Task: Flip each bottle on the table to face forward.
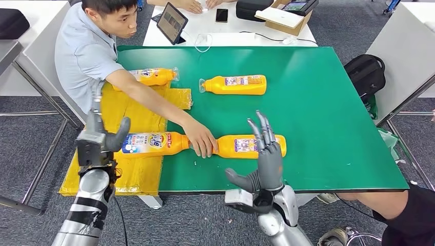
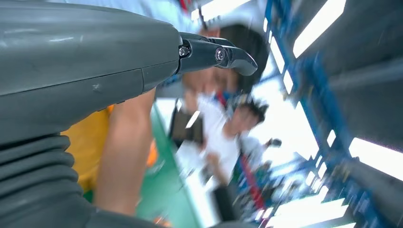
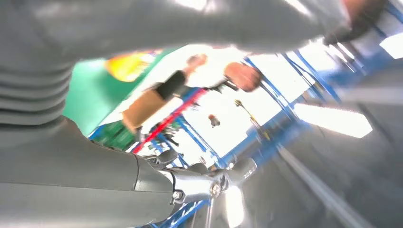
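Green table (image 1: 328,113): bottle (image 1: 251,146) behind right robot hand (image 1: 267,159).

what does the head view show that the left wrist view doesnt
Head view alone: four orange bottles lying on the green table, the right hand raised with fingers spread, and the person's hand on the nearest bottle. Left wrist view alone: blurred ceiling lights. Both share the left hand, the person's forearm and the table.

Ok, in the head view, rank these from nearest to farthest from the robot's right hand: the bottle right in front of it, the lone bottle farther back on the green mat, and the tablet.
1. Front bottle, just beyond the right hand.
2. Lone bottle, farther back, mid-mat.
3. Tablet, on the white table behind.
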`<state>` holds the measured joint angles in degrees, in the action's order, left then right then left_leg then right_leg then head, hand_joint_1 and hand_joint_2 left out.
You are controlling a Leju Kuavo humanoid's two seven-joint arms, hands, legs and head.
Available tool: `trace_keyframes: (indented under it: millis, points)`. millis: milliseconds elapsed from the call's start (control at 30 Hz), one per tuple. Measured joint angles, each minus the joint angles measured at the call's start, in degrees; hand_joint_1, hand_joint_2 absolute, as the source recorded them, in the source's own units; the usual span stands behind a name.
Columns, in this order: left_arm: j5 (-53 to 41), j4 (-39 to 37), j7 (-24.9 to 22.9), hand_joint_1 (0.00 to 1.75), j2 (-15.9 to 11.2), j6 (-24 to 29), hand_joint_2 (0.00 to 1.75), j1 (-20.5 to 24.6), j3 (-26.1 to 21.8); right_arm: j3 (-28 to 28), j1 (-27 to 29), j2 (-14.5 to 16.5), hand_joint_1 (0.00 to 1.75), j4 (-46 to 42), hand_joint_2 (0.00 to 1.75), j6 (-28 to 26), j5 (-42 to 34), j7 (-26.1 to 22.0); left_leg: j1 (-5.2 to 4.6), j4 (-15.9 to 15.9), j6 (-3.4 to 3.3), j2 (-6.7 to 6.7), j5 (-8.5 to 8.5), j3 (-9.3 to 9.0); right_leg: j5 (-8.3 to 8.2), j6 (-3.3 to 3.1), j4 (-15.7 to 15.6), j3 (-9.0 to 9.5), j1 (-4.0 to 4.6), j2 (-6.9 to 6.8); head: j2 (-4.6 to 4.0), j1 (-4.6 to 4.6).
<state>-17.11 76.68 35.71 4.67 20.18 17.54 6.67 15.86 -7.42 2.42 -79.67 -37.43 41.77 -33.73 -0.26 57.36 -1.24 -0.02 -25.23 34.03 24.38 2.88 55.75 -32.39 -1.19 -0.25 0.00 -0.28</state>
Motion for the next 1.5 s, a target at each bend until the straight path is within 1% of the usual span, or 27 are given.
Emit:
trace_keyframes:
  millis: [100, 167, 267, 400, 500, 700, 933, 1033, 1233, 1300, 1367, 1433, 1467, 1500]
  points:
    - [0.5, 4.9, 0.5, 0.00, 0.9, 4.2, 1.75, -3.1, -1.1, -1.7, -2.5, -2.2, 0.00, 4.8, 1.75, 4.9, 5.5, 6.2, -0.02, 0.0, 0.00, -0.06, 0.00, 0.01, 0.00, 0.00, 0.0, 0.02, -0.02, -0.04, 0.00, 0.01]
    - [0.4, 7.7, -0.3, 0.00, 1.5, 6.7, 1.75, -5.1, -1.5, -2.8, -4.1, -3.6, 0.00, 8.0, 1.75, 8.1, 7.0, 8.8, -0.04, 0.0, -0.01, -0.08, 0.00, 0.02, 0.00, 0.01, 0.0, 0.03, -0.04, -0.05, 0.00, 0.01]
    - [0.4, 10.5, -1.7, 0.00, 2.3, 8.2, 1.75, -7.1, -1.6, -4.2, -5.8, -5.1, 0.00, 12.0, 1.75, 10.9, 7.4, 10.4, -0.06, 0.0, -0.01, -0.09, 0.00, 0.04, 0.00, 0.01, 0.0, 0.02, -0.06, -0.06, 0.00, 0.01]
    - [0.2, 13.2, -2.6, 0.00, 2.7, 9.1, 1.75, -8.5, -1.0, -5.1, -7.5, -5.8, 0.00, 15.6, 1.75, 13.4, 8.3, 12.6, -0.05, 0.0, -0.01, -0.08, -0.01, 0.03, 0.00, 0.01, 0.0, 0.01, -0.04, -0.05, 0.00, -0.01]
    - [-0.3, 14.7, -3.2, 0.00, 2.7, 9.1, 1.75, -9.1, -0.2, -5.1, -8.9, -6.1, 0.00, 18.1, 1.75, 13.9, 9.5, 14.2, -0.03, 0.0, -0.01, -0.08, 0.00, 0.02, 0.00, 0.01, 0.0, 0.00, -0.02, -0.05, 0.00, -0.01]
    - [-0.6, 15.9, -3.6, 0.00, 2.7, 9.1, 1.75, -9.6, 0.5, -5.1, -10.1, -6.3, 0.00, 20.8, 1.75, 14.3, 10.2, 15.0, -0.02, 0.0, -0.01, -0.08, 0.00, 0.03, 0.00, 0.01, 0.0, 0.01, -0.01, -0.05, 0.00, 0.00]
    - [-2.2, 16.5, -5.7, 0.00, 2.6, 8.1, 1.75, -10.1, 1.8, -4.9, -13.0, -6.4, 0.00, 25.7, 1.75, 16.4, 13.3, 19.6, -0.04, 0.0, -0.01, -0.08, 0.00, 0.03, 0.00, 0.01, 0.0, 0.01, -0.03, -0.05, 0.00, 0.01]
    - [-1.8, 16.4, -6.4, 0.00, 2.6, 7.1, 1.75, -10.0, 2.1, -4.9, -14.5, -6.4, 0.00, 28.4, 1.75, 16.9, 13.3, 20.1, -0.04, 0.0, -0.01, -0.07, 0.00, 0.03, -0.01, 0.02, 0.0, 0.01, -0.03, -0.05, 0.00, -0.02]
    - [-1.6, 16.4, -6.4, 0.00, 2.6, 7.0, 1.75, -10.0, 2.1, -4.9, -14.7, -6.4, 0.00, 28.7, 1.75, 16.9, 13.3, 20.2, -0.04, 0.0, -0.01, -0.07, 0.00, 0.03, -0.01, 0.02, 0.0, 0.00, -0.03, -0.05, 0.00, -0.02]
    - [-0.9, 16.0, -7.1, 0.00, 2.6, 6.0, 1.75, -9.6, 2.5, -4.9, -16.7, -6.4, 0.00, 31.7, 1.75, 17.9, 13.7, 21.0, -0.04, 0.0, -0.01, -0.07, 0.01, 0.03, -0.02, 0.03, 0.0, 0.01, -0.03, -0.05, 0.00, -0.02]
    - [0.3, 14.9, -8.3, 0.00, 2.5, 4.1, 1.75, -8.9, 3.4, -4.4, -21.1, -6.4, 0.00, 38.7, 1.75, 19.9, 15.2, 22.3, -0.03, 0.0, -0.01, -0.08, 0.02, 0.02, -0.04, 0.05, 0.0, 0.01, -0.03, -0.05, 0.00, -0.01]
    - [1.2, 13.2, -9.2, 0.00, 2.4, 2.3, 1.75, -7.9, 4.4, -2.7, -25.7, -6.2, 0.00, 45.6, 1.75, 22.0, 17.8, 22.6, -0.03, 0.0, 0.00, -0.07, 0.03, 0.02, -0.04, 0.06, 0.0, 0.01, -0.02, -0.05, 0.00, -0.01]
    - [1.5, 12.5, -9.5, 0.00, 2.3, 1.7, 1.75, -7.4, 4.7, -1.7, -27.3, -6.1, 0.10, 47.8, 1.75, 22.9, 18.8, 22.4, -0.03, 0.0, 0.00, -0.07, 0.02, 0.03, -0.04, 0.06, 0.0, 0.00, -0.02, -0.05, 0.00, -0.01]
    - [1.7, 12.0, -9.6, 0.00, 2.3, 1.4, 1.75, -7.1, 4.8, -0.9, -28.3, -5.9, 0.31, 49.2, 1.75, 23.8, 19.5, 22.2, -0.03, 0.0, 0.00, -0.06, 0.02, 0.02, -0.04, 0.06, 0.0, 0.00, -0.02, -0.04, 0.00, -0.01]
